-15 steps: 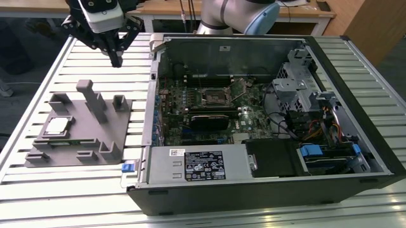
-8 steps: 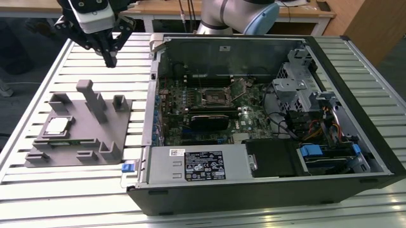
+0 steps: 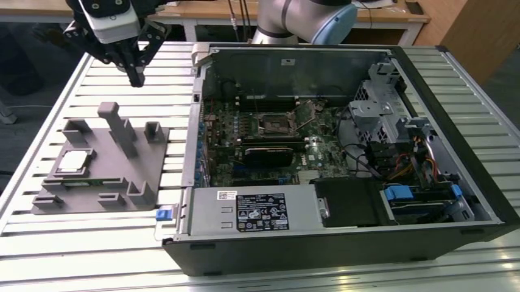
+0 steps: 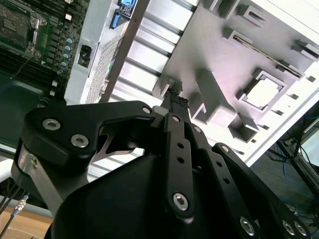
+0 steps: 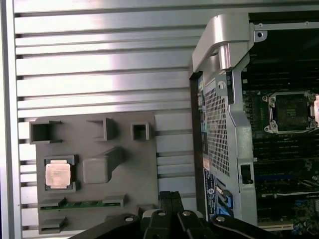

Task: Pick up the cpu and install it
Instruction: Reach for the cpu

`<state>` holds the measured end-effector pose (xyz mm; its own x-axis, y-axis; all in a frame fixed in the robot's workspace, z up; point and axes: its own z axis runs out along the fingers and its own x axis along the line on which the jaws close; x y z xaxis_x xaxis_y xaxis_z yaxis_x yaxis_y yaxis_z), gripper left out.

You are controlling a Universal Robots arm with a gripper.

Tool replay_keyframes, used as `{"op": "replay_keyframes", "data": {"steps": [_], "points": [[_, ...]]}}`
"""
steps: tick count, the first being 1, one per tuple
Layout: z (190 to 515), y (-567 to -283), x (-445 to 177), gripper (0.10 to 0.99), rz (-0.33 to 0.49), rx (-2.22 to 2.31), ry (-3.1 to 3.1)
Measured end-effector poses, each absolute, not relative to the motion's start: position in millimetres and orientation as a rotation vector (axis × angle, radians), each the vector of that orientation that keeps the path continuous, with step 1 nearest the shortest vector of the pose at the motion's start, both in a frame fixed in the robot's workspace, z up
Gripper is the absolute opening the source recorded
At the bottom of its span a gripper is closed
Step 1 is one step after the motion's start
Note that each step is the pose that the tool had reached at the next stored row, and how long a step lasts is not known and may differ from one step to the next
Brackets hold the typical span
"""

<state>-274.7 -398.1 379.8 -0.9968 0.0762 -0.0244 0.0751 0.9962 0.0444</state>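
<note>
Just one cpu [image 5: 58, 175], one tray [image 5: 134, 174].

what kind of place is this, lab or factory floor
Likely a robotics lab workbench: an open computer case on a slatted aluminium table, a grey fixture tray holding the cpu.

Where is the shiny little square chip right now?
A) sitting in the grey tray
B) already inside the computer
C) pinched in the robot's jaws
A: in the first wrist view the cpu lies in a square pocket of the grey tray, outside the computer case, and the shut jaws hold nothing.
</note>
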Motion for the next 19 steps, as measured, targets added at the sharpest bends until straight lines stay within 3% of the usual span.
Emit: {"op": "replay_keyframes", "data": {"steps": [19], "points": [[377.6, -397.9, -288.9, 0.106, 0.068, 0.118, 3.113]]}}
